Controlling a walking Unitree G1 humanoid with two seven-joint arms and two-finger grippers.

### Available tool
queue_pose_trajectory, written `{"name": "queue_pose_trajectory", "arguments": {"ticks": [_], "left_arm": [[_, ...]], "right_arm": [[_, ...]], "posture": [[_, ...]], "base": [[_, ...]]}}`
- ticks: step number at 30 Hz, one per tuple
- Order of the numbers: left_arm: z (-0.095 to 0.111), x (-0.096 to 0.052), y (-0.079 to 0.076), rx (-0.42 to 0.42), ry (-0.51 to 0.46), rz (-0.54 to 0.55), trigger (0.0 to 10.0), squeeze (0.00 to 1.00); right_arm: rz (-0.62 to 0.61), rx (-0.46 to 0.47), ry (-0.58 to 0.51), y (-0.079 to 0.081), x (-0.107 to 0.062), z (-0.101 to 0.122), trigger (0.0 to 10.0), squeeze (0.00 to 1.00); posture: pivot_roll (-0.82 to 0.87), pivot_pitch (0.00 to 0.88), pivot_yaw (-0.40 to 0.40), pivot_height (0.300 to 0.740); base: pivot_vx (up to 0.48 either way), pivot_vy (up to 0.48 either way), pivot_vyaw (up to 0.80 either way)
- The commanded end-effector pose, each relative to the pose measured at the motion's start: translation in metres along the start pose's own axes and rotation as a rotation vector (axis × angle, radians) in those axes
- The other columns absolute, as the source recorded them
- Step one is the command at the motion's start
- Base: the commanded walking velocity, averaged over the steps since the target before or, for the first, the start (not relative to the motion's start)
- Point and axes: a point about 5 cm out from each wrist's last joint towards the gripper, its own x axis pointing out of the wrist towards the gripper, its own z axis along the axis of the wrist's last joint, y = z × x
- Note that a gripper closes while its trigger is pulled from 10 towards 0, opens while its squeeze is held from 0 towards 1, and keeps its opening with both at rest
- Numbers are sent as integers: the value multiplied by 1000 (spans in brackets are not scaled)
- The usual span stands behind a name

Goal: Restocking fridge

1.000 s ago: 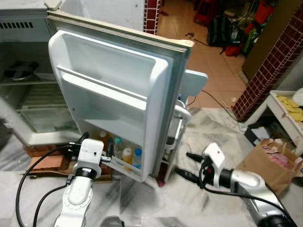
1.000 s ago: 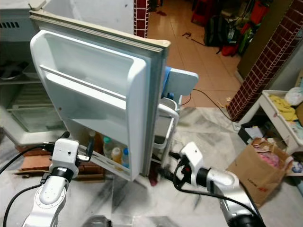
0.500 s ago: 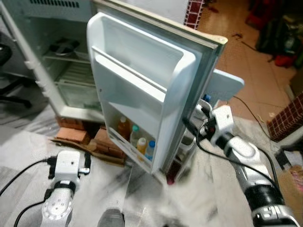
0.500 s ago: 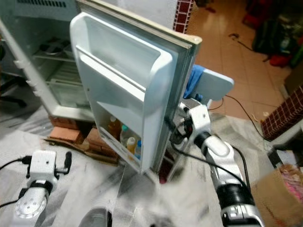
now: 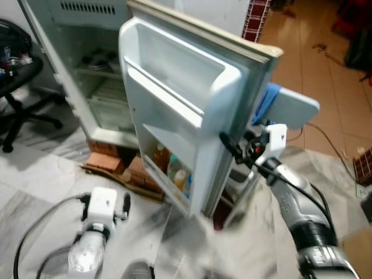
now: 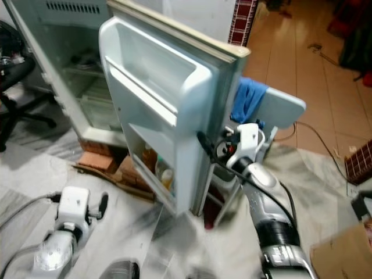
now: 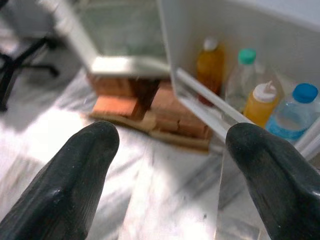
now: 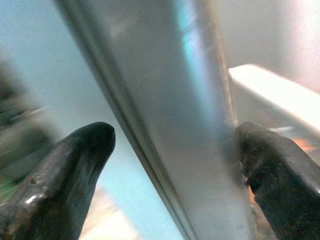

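Note:
The fridge door (image 5: 180, 110) stands swung open, its upper racks bare. Its bottom rack holds several bottles (image 5: 174, 171): an orange one (image 7: 210, 62), a clear one with a green cap (image 7: 242, 75), a yellow one (image 7: 260, 102) and a blue-capped one (image 7: 295, 112). My right gripper (image 5: 228, 146) is up at the door's outer edge. It is open, and the edge (image 8: 200, 125) runs between its fingers. My left gripper (image 5: 106, 197) hangs low over the floor, short of the bottom rack, open with nothing in it.
The fridge body (image 5: 75, 35) stands open at the left, with wire shelves and a dark dish (image 5: 96, 58) inside. Bricks and cardboard (image 5: 113, 165) lie at its foot. A black office chair (image 5: 17, 64) is at the far left. A blue cloth (image 5: 266, 103) hangs behind the door.
The camera has swung left and closer. My right gripper rose from low in front of me to the door's outer edge. My left gripper dropped back from the bottom rack.

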Motion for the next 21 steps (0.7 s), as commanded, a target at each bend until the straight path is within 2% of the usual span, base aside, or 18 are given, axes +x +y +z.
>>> {"name": "queue_pose_trajectory", "arguments": {"ticks": [1, 5, 8, 13, 14, 17, 19, 20, 21], "left_arm": [[-6, -1, 5, 2, 24, 11, 10000, 0], [-13, -2, 7, -2, 42, 17, 10000, 0], [-21, -1, 9, -3, 61, 20, 10000, 0], [-27, -1, 10, 0, 76, 21, 10000, 0], [-29, -1, 9, 1, 79, 22, 10000, 0], [-33, 0, 9, 11, 86, 21, 10000, 0], [-35, 1, 9, 22, 83, 21, 10000, 0], [-39, 3, 10, 27, 84, 30, 10000, 0], [-42, 6, 14, 25, 82, 53, 10000, 0]], "right_arm": [[399, 89, -22, 55, 12, 10, 10000, 0], [388, 96, 31, 51, 7, -1, 10000, 0], [339, 65, 141, 38, -3, -23, 10000, 0], [420, 66, 304, 38, -27, -43, 10000, 0], [431, 53, 389, 38, -36, -51, 10000, 0], [391, -9, 470, 32, -42, -62, 10000, 0], [312, -24, 462, 24, -38, -64, 10000, 0], [176, -114, 416, 11, -28, -63, 10000, 0], [14, -131, 353, -2, -18, -59, 10000, 0]], "posture": [[165, 55, -74, 740], [166, 57, -76, 740], [171, 65, -79, 740], [178, 69, -83, 740], [180, 70, -85, 740], [182, 74, -85, 740], [183, 76, -86, 740], [183, 81, -86, 740], [181, 86, -87, 740]], "base": [[0, 0, 0], [0, 0, 0], [0, 0, 0], [0, 0, 0], [0, 0, 0], [0, 0, 0], [0, 0, 0], [0, 0, 0], [0, 0, 0]]}}
